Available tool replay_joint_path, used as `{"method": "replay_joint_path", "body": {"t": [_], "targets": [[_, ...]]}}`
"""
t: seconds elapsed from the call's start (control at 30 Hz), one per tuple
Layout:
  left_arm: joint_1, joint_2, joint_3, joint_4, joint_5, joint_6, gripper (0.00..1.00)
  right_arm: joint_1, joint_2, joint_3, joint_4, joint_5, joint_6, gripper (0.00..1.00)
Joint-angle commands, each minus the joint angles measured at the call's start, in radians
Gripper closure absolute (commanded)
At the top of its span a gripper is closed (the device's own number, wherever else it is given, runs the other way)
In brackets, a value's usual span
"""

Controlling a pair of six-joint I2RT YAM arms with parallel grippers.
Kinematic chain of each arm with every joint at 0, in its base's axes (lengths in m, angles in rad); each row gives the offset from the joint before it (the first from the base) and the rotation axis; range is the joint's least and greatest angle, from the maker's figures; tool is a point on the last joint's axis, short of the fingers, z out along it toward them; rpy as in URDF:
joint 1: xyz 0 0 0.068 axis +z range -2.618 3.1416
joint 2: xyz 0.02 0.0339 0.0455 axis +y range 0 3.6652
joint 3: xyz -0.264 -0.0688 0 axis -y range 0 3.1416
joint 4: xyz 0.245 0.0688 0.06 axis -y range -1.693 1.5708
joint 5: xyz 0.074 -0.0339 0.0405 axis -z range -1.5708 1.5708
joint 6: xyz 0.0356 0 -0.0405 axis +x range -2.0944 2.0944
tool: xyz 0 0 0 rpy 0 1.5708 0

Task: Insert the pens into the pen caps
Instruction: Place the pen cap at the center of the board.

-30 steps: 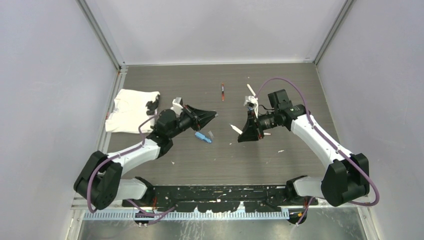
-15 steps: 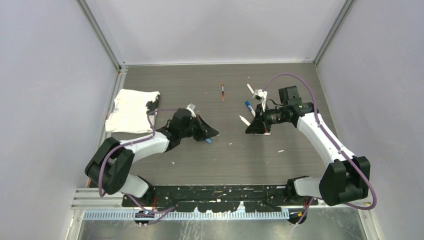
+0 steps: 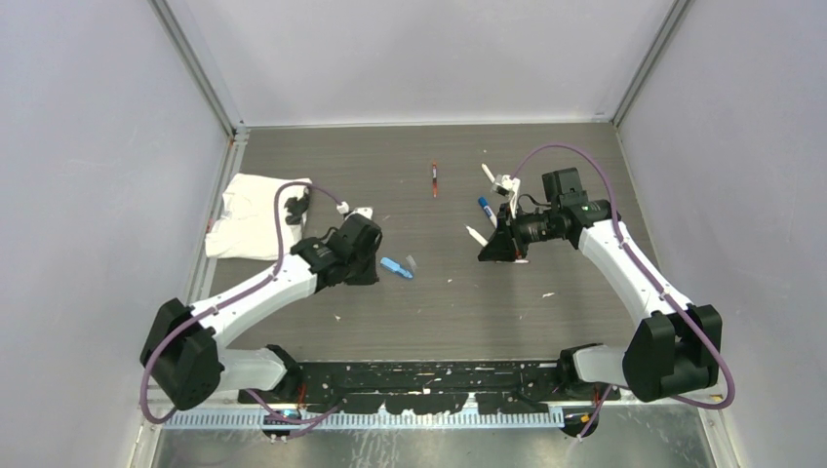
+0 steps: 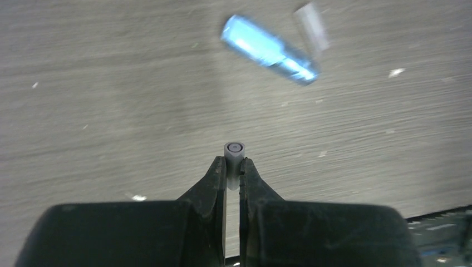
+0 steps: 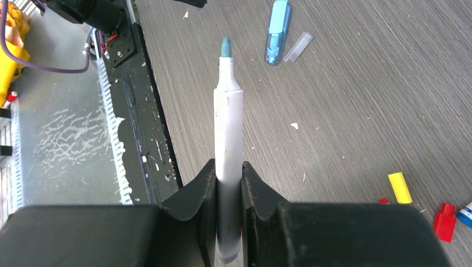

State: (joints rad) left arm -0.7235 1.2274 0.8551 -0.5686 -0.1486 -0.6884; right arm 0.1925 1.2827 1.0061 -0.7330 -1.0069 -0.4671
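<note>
From here I see the left arm (image 3: 278, 285) reaching over the tabletop (image 3: 429, 312). The left jaws are pinched fully together on a short pale tube (image 4: 234, 156), whose round end faces the wrist camera. I cannot tell whether it is one of the caps. Just beyond those jaws a light-blue oblong piece (image 4: 267, 49) lies flat on the tabletop, blurred in the left wrist view, with a small clear tube (image 4: 311, 25) beside its far end. The right arm (image 3: 624, 263) has the right jaws closed around the white barrel of a pen (image 5: 228, 122). They grip it toward the rear, so most of the barrel and the blue-green tip stick out ahead, carried above the tabletop and aimed toward the left arm's side. Behind the right jaws, a blue-tipped pen (image 3: 485, 207) and another white pen (image 3: 490, 175) lie on the tabletop. A red-ended pen (image 3: 434, 178) lies apart from them toward the middle of the back. In the right wrist view a yellow cap (image 5: 399, 187) and a red cap (image 5: 443, 221) lie near each other on the tabletop. A white cloth (image 3: 255, 214) lies crumpled at the far left.
</note>
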Motion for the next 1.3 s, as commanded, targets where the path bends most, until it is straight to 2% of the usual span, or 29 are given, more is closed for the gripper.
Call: {"method": "replay_joint_path", "body": {"t": [0.0, 0.63, 0.87, 1.27], "targets": [[0.003, 0.061, 0.027, -0.211, -0.105, 0.071, 0.99, 0.000, -0.013, 0.009, 0.024, -0.013, 0.005, 0.99], [0.017, 0.359, 0.053, -0.133, -0.057, 0.124, 0.98, -0.001, -0.022, 0.008, 0.023, -0.024, 0.007, 0.99], [0.050, 0.394, 0.018, -0.107, 0.019, 0.133, 0.80, -0.004, -0.021, 0.009, 0.021, -0.027, 0.007, 0.99], [0.085, 0.460, -0.013, -0.112, 0.115, 0.150, 0.72, -0.005, -0.029, 0.011, 0.017, -0.042, 0.005, 0.99]]}}
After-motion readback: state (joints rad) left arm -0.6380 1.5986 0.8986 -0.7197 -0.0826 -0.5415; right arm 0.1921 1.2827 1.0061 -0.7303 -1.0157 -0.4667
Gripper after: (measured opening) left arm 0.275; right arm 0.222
